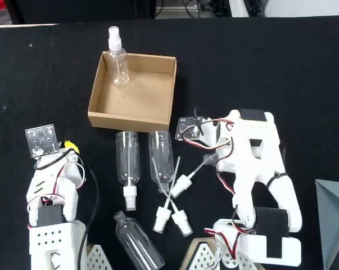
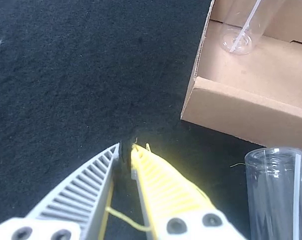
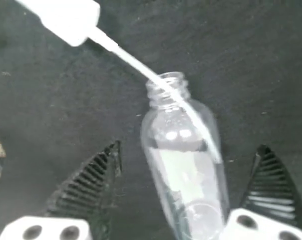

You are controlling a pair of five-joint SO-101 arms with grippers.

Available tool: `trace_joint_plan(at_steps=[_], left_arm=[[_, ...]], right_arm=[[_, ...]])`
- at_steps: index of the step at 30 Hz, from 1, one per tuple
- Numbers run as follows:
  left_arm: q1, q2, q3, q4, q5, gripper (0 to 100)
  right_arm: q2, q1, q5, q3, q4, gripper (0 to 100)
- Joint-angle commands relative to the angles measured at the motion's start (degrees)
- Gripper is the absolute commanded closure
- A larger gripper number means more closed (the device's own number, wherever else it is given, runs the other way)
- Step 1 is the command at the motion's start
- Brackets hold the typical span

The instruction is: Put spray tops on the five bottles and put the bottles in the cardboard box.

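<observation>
The cardboard box [image 1: 158,112] [image 2: 231,105] stands open at the back of the table. One capped bottle [image 1: 117,59] [image 2: 241,25] stands in its far left corner. In front of the box lie a bottle with a spray top [image 1: 127,163] [image 2: 278,195] and an open bottle [image 1: 161,154] [image 3: 186,165]. My right gripper [image 3: 189,146] is open, one jaw on each side of another open bottle. A spray top [image 3: 65,17] lies with its tube across the bottle's neck. Three loose spray tops [image 1: 172,211] and another bottle [image 1: 138,242] lie nearer the front. My left gripper [image 1: 68,149] [image 2: 126,148] is shut and empty, left of the box.
The right arm [image 1: 253,163] stands over the table right of the bottles. A grey object [image 1: 335,219] sits at the right edge. Ribbed parts [image 1: 203,256] lie at the front edge. Bare black table [image 1: 40,73] stretches left of the box.
</observation>
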State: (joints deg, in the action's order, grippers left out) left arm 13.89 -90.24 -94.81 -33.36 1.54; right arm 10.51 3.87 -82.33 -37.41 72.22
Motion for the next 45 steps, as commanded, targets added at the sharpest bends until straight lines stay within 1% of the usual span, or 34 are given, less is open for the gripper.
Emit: trace_joint_plan(at_steps=[1,6,13,14,19,24,30,37,40,45], left_arm=[[0.40,-0.79,1.10,1.41,-0.70,97],[0.31,-0.79,1.10,1.41,-0.70,97],[0.31,-0.79,1.10,1.41,-0.70,97],[0.31,-0.79,1.10,1.41,-0.70,97],[0.31,-0.79,1.10,1.41,-0.70,97],[0.31,-0.79,1.10,1.41,-0.70,97],[0.31,-0.79,1.10,1.41,-0.70,97],[0.31,-0.79,1.10,1.41,-0.70,97],[0.31,-0.79,1.10,1.41,-0.70,97],[0.31,-0.79,1.10,1.41,-0.70,97]], right_arm=[[3.21,-0.88,-1.05,-1.71,-5.45,64.9],[3.21,-0.79,-1.05,-4.18,-9.41,64.9],[3.21,-0.18,-1.05,-4.26,-9.67,65.5],[3.21,-0.09,-1.05,-4.26,-9.67,67.1],[3.21,-0.09,-1.05,-4.35,-9.67,83.0],[3.47,-0.09,-0.44,-4.35,-9.23,87.2],[3.74,-0.35,7.38,-2.95,-9.23,92.9],[3.74,-0.18,15.74,-1.01,-9.14,93.5],[3.74,-0.62,19.25,1.01,-6.77,93.5],[3.74,-0.70,22.68,5.85,-0.44,93.5]])
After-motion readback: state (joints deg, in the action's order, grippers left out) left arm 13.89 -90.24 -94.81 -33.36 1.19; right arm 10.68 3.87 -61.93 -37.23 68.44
